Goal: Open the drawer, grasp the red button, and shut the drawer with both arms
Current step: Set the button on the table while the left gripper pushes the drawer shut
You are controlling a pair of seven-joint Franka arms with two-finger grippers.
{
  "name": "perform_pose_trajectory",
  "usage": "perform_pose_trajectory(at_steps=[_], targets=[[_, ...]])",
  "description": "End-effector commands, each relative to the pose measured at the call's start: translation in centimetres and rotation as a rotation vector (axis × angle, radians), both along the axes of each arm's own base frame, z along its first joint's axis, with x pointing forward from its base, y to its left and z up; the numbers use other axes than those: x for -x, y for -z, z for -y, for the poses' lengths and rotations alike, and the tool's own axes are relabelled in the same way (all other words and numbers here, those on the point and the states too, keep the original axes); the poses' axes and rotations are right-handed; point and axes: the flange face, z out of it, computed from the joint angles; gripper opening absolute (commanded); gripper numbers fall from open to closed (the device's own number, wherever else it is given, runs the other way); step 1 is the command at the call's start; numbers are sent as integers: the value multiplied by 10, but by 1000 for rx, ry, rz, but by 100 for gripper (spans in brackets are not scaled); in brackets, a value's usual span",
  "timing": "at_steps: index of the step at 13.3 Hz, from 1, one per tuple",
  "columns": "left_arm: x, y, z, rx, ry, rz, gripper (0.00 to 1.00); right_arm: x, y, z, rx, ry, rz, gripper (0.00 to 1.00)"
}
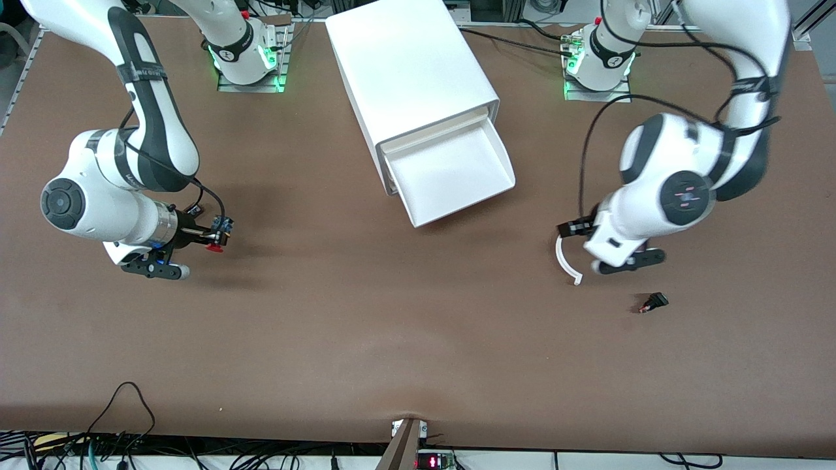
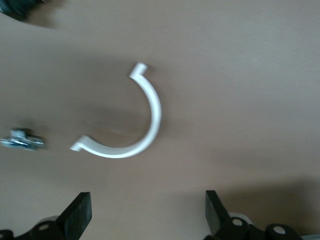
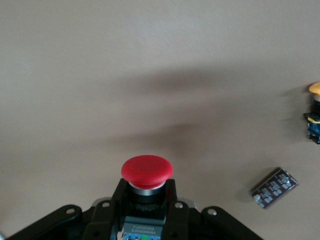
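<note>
The right gripper is held high at the right arm's end of the table — fingers clamped on the button; the left gripper is poised high at the left arm's end, fingers spread apart.

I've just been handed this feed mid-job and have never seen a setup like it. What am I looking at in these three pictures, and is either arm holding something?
Two white robot arms work at a brown table. The big picture looks down from a high camera facing them; the other two come from cameras on each arm's wrist.

Between the arms' bases stands a white cabinet with its drawer pulled open; it looks empty.

The right pincer, toward its own end of the table, is shut on a button with a red cap. Its wrist view also shows a yellow-capped button and a small dark chip on the table.

The left pincer is open, holding nothing, high over a curved white plastic piece. A small dark part lies nearer the front camera.
</note>
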Motion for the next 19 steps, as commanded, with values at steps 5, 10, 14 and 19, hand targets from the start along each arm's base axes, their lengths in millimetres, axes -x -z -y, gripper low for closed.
perform_pose_trajectory(at_steps=[5,10,14,19], targets=[[45,33,150,-48,-172,124,100,89,8,32,-4,15,-52,9],[78,59,188,-24,-154,154,100,108,14,45,-1,49,-25,98],[125,60,243,-31,-151,137,100,96,-49,43,-18,37,57,99],[174,72,270,-64,-66,50,100,79,-196,42,-5,-34,139,99]])
